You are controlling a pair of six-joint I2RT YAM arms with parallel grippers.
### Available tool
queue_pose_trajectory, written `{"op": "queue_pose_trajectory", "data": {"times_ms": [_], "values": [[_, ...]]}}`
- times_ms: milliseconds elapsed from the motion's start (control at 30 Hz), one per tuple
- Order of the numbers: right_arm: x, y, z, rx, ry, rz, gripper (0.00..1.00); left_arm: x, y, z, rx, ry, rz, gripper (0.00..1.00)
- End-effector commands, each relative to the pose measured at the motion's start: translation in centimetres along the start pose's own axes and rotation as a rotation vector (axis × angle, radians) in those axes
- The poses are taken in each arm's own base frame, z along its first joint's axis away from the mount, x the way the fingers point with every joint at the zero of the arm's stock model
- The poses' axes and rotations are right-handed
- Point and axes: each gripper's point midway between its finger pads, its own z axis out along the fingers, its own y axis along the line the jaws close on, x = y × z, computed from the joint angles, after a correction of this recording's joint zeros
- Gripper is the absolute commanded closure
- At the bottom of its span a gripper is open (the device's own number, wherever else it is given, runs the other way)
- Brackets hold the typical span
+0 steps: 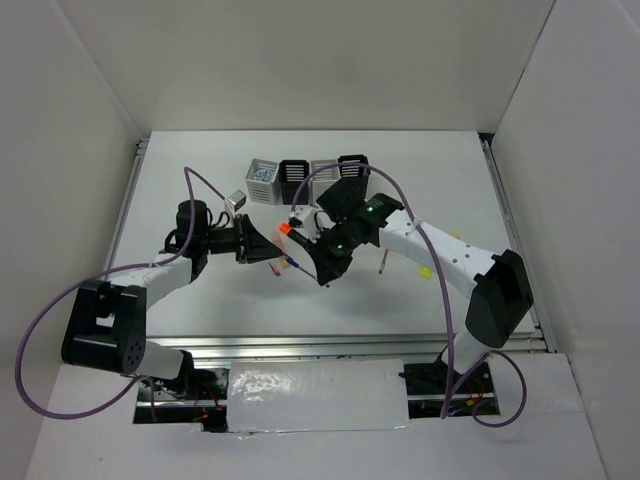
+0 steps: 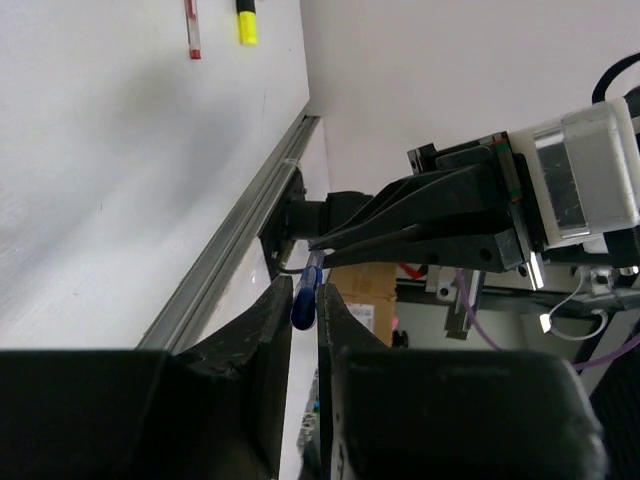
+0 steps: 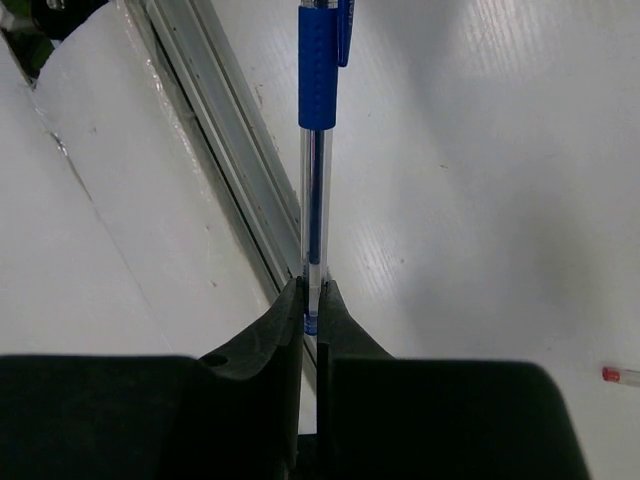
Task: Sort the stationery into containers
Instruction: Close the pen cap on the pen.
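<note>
A thin blue pen (image 1: 291, 263) hangs in the air over the middle of the table, between my two grippers. My left gripper (image 1: 274, 252) is shut on its blue end (image 2: 304, 303), and in the left wrist view the pen runs from my left gripper (image 2: 305, 295) to the right gripper (image 2: 330, 243). My right gripper (image 3: 313, 295) is shut on the clear tail of the pen (image 3: 317, 120). The containers (image 1: 306, 177), a row of four grey and black slatted cups, stand behind the grippers.
An orange-black highlighter (image 1: 283, 230) lies just behind the grippers. A thin red pen (image 1: 383, 262) and a yellow highlighter (image 1: 427, 271) lie to the right, on the table (image 1: 200, 310). A metal rail (image 2: 235, 235) borders the table.
</note>
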Motion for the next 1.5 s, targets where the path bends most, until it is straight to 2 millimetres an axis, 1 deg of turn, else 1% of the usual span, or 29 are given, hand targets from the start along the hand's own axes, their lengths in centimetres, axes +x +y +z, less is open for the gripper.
{"op": "queue_pose_trajectory", "data": {"times_ms": [0, 33, 167, 300, 333, 367, 400, 467, 500, 567, 600, 667, 700, 767, 867, 900, 933, 1033, 1067, 1167, 1467], "values": [[-6.5, 0.1, -2.0, -0.018, -0.211, -0.063, 1.00, 0.8, -1.0, -0.1, 0.073, 0.065, -0.028, 1.00], [-6.5, -0.1, -2.1, -0.022, -0.213, -0.055, 1.00, 0.5, -0.6, -0.2, 0.069, 0.056, -0.052, 1.00], [-7.0, -0.6, -2.1, -0.036, -0.210, -0.035, 1.00, 0.2, 0.0, -0.5, 0.056, 0.046, -0.088, 1.00], [-7.9, -0.7, -2.1, -0.056, -0.214, -0.029, 0.94, -0.3, 0.6, -1.1, 0.056, 0.010, -0.137, 1.00], [-8.1, -0.9, -2.0, -0.056, -0.215, -0.025, 0.90, -0.7, 0.9, -1.5, 0.051, -0.008, -0.148, 1.00], [-8.1, -0.9, -1.8, -0.066, -0.211, -0.022, 0.88, -0.9, 1.1, -1.7, 0.048, -0.016, -0.154, 1.00], [-8.4, -1.0, -1.9, -0.066, -0.216, -0.021, 0.83, -1.0, 1.4, -1.8, 0.042, -0.023, -0.168, 1.00], [-8.8, -1.2, -1.9, -0.074, -0.222, -0.015, 0.76, -1.4, 1.8, -2.3, 0.039, -0.043, -0.177, 1.00], [-8.9, -1.2, -2.0, -0.075, -0.227, -0.011, 0.69, -1.6, 1.9, -2.5, 0.037, -0.053, -0.180, 1.00], [-9.3, -1.5, -2.0, -0.080, -0.237, 0.002, 0.61, -1.6, 2.1, -2.6, 0.035, -0.056, -0.189, 1.00], [-9.5, -1.5, -2.1, -0.087, -0.242, 0.013, 0.55, -1.6, 2.2, -2.7, 0.033, -0.060, -0.200, 1.00], [-9.9, -1.9, -2.3, -0.093, -0.252, 0.025, 0.51, -1.7, 2.2, -2.6, 0.034, -0.061, -0.199, 1.00], [-10.1, -1.9, -2.5, -0.098, -0.260, 0.033, 0.51, -2.3, 2.5, -3.2, 0.030, -0.088, -0.207, 1.00], [-10.2, -2.3, -2.7, -0.099, -0.264, 0.046, 0.50, -2.4, 2.6, -3.4, 0.030, -0.095, -0.213, 1.00], [-9.5, -2.7, -2.7, -0.080, -0.251, 0.043, 0.48, -2.8, 2.6, -3.7, 0.032, -0.105, -0.217, 1.00], [-9.1, -2.5, -2.5, -0.078, -0.241, 0.026, 0.47, -2.9, 2.5, -3.8, 0.033, -0.105, -0.211, 1.00], [-8.3, -2.4, -2.3, -0.079, -0.227, 0.022, 0.46, -3.0, 2.4, -3.8, 0.034, -0.109, -0.208, 1.00], [-6.9, -1.2, -1.8, -0.092, -0.202, -0.008, 0.42, -2.8, 2.4, -3.9, 0.021, -0.104, -0.196, 1.00], [-6.7, -1.1, -1.8, -0.093, -0.198, -0.011, 0.38, -2.6, 2.4, -3.9, 0.019, -0.105, -0.187, 1.00], [-6.0, -0.4, -1.5, -0.117, -0.173, -0.007, 0.35, -2.5, 2.0, -4.0, 0.027, -0.106, -0.179, 1.00], [-4.5, 0.7, -0.1, -0.174, -0.116, -0.003, 0.32, -2.4, 1.4, -4.2, 0.031, -0.104, -0.162, 1.00]]}}
